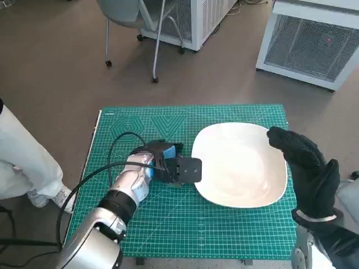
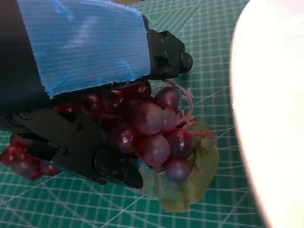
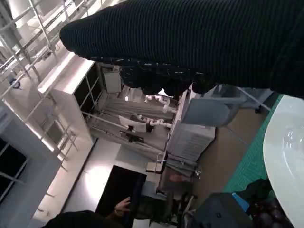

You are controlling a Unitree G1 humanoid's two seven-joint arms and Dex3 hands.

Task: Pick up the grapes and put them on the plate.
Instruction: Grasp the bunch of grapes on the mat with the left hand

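Observation:
A bunch of dark red grapes [image 2: 152,128] with a green leaf lies on the green cutting mat [image 1: 224,235], just left of the white plate [image 1: 241,165]. My left hand [image 1: 168,162] is down over the bunch and grips it. The blue-taped back is on one side of the grapes and the black fingers [image 2: 95,152] on the other. In the head view the hand hides the grapes. My right hand [image 1: 305,168], in the black glove, is raised over the plate's right edge with its fingers together and bent over, holding nothing. The plate [image 2: 275,109] is bare.
The mat covers the small table. A person's pale-trousered leg [image 1: 22,162] and shoe stand at the table's left. A chair [image 1: 134,22] and white cabinets [image 1: 314,45] are on the floor beyond the far edge. Black cables [image 1: 112,151] trail from my left forearm.

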